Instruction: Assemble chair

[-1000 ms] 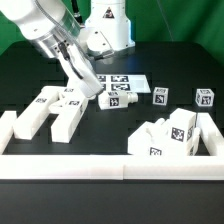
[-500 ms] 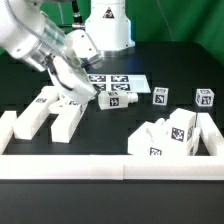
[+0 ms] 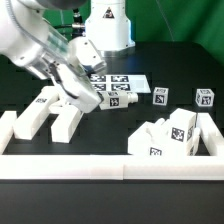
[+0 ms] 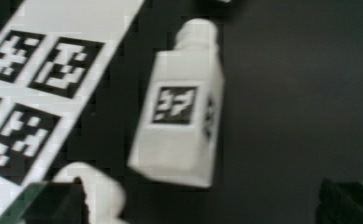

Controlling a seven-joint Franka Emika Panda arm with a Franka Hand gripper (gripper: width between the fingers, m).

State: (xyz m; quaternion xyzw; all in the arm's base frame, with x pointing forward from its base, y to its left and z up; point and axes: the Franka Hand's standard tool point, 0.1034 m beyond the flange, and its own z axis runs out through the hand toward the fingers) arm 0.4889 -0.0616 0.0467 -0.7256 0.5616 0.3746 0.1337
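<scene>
Approach phase: the gripper (image 3: pixel 88 97) hovers, jaws spread wide and empty, above 1 chair bar (image 4: pixel 178 105) lying flat just beside the marker board (image 4: pixel 27 80) (remaining chair parts (image 3: pixel 55 112) lie apart). The next move probably calls for straddling the bar's long sides, descending, then closing.

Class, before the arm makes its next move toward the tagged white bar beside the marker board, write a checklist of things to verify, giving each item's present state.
1. Fingers open, holding nothing: ok.
2. Bar lying flat, tag up: ok.
3. Bar apart from marker board: ok.
4. Bar centred between fingers: not ok, nearer one finger.
5. Fingers' height above bar: cannot tell.
</scene>
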